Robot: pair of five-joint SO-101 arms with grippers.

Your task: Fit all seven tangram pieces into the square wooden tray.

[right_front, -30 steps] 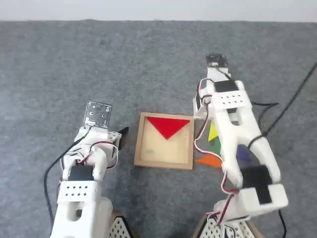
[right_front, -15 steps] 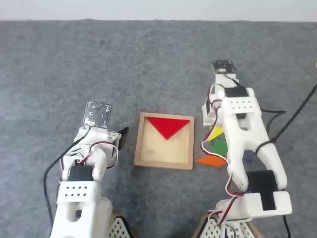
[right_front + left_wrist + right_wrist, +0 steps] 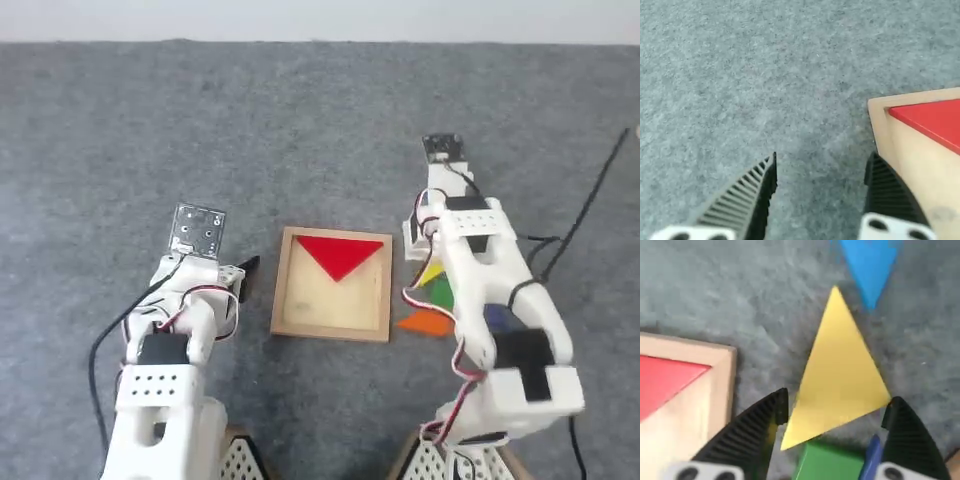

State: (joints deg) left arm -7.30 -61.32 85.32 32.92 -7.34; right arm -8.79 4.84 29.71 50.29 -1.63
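Grey carpet (image 3: 300,120) covers the table.

**High view.** The square wooden tray (image 3: 279,300) lies between my two arms. A red triangle (image 3: 340,256) sits flat against its far edge, apex toward the near side. My left arm (image 3: 175,340) lies just beside the tray's left side. My right arm (image 3: 480,280) stretches over a cluster of loose pieces just right of the tray. A yellow triangle (image 3: 432,272), a green piece (image 3: 441,293), an orange piece (image 3: 425,323) and a dark blue piece (image 3: 497,315) show from beneath it.

**Left wrist view.** My left gripper (image 3: 823,167) holds its jaws wide apart over bare carpet, with nothing between them. One finger stands near the tray's corner (image 3: 879,107), inside which the red triangle lies.

**Right wrist view.** My right gripper (image 3: 837,402) is spread wide, one finger at each side of the yellow triangle's broad end. I cannot tell whether either finger touches it. A light blue triangle (image 3: 867,260) points at the yellow apex, just apart from it. The green piece meets the yellow triangle's broad edge. The tray's rim (image 3: 722,385) stands near the yellow triangle, carpet between them.
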